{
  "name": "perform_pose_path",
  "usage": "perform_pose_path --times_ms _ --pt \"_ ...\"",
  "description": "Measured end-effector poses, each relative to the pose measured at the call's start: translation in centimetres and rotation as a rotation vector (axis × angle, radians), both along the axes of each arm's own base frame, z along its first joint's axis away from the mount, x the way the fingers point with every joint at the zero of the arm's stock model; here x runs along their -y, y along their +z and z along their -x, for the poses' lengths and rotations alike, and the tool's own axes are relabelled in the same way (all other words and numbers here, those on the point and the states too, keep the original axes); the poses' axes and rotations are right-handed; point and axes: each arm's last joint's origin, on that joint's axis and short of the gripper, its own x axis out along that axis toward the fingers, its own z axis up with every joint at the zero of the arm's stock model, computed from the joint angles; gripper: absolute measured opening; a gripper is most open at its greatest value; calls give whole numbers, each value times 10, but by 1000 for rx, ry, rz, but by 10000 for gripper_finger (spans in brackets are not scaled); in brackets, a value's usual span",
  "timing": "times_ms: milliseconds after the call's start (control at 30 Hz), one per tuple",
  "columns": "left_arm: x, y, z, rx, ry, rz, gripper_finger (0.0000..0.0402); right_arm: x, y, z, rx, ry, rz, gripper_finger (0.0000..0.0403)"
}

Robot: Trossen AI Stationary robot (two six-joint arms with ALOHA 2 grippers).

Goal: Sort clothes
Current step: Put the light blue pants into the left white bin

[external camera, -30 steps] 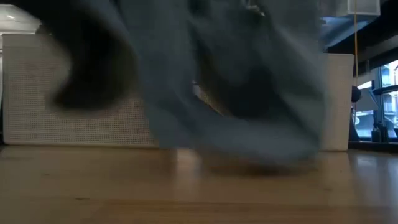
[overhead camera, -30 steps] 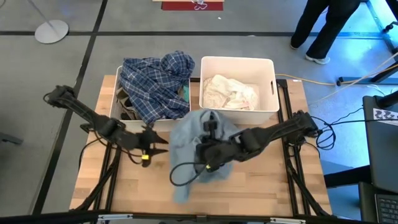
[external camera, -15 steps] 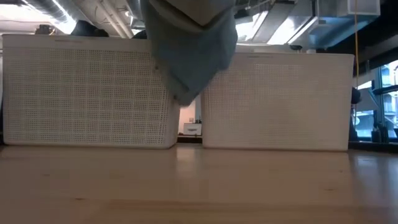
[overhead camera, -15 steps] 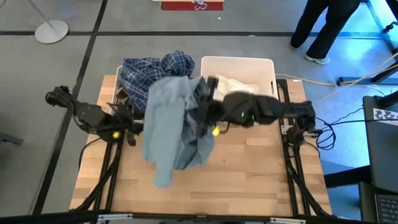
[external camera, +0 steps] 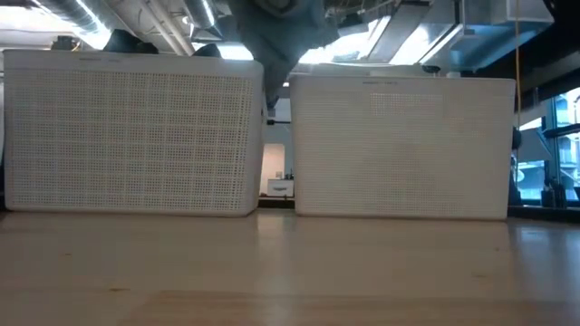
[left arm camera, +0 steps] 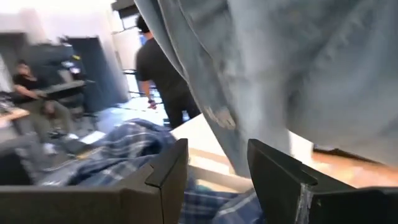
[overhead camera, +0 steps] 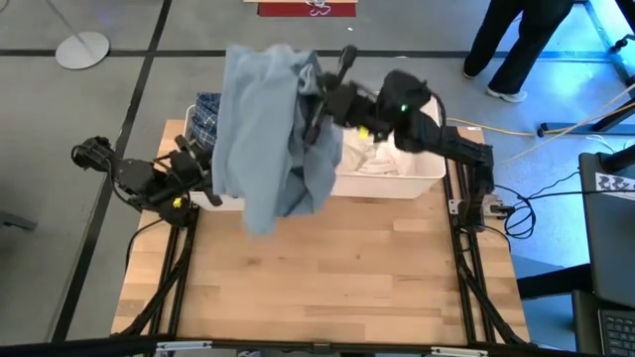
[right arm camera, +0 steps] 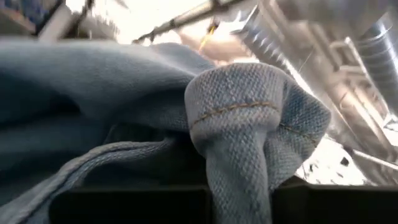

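A light blue denim garment [overhead camera: 268, 129] hangs in the air from my right gripper [overhead camera: 322, 94], which is shut on it above the far middle of the table. The denim drapes in front of the left white bin [overhead camera: 220, 201], where a blue plaid garment [overhead camera: 203, 111] lies. Its lower end [external camera: 276, 36] hangs above the gap between the bins. White clothes [overhead camera: 375, 159] lie in the right bin [overhead camera: 397, 183]. My left gripper [overhead camera: 198, 183] stands open at the left bin's near left corner, its fingers [left arm camera: 168, 174] apart with nothing between them. My right gripper pinches a bunched fold of the denim with a stitched seam [right arm camera: 239, 118] between its two fingers, several layers thick. The fingers come from the table's right side, slanting a little upward. The garment is lifted clear of the table and hangs slack below and to the left of the fingers.
The two white perforated bins [external camera: 131, 136] [external camera: 403, 145] stand side by side along the table's far edge. The bare wooden tabletop [overhead camera: 327, 278] spreads in front of them. A person [overhead camera: 516, 40] stands on the floor beyond the far right corner.
My right gripper has risen and gone toward the far edge and the left bin, tipping upward. It has carried the denim off the table's middle, and the denim now hangs clear over the left bin. My left gripper has drawn back toward the table's left edge, risen and turned level.
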Motion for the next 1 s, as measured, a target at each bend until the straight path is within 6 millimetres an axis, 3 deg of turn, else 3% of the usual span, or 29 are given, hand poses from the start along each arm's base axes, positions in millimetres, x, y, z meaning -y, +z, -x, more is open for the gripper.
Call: perform_pose_path --times_ms 200,400,633,800,1000 --pt "-1 0 1 -33 56 -33 159 39 -2 -11 213 129 45 25" --pt "-1 -2 1 -36 57 -23 159 61 -28 -37 227 307 34 24" --pt "-3 -5 2 -52 144 -22 159 86 -85 -78 -72 183 -11 26" --pt "-4 -4 4 -71 210 -41 159 126 -110 -75 -263 -14 -67 27" --pt "-3 3 2 -71 204 -69 159 157 -136 -65 -466 11 -222 26"
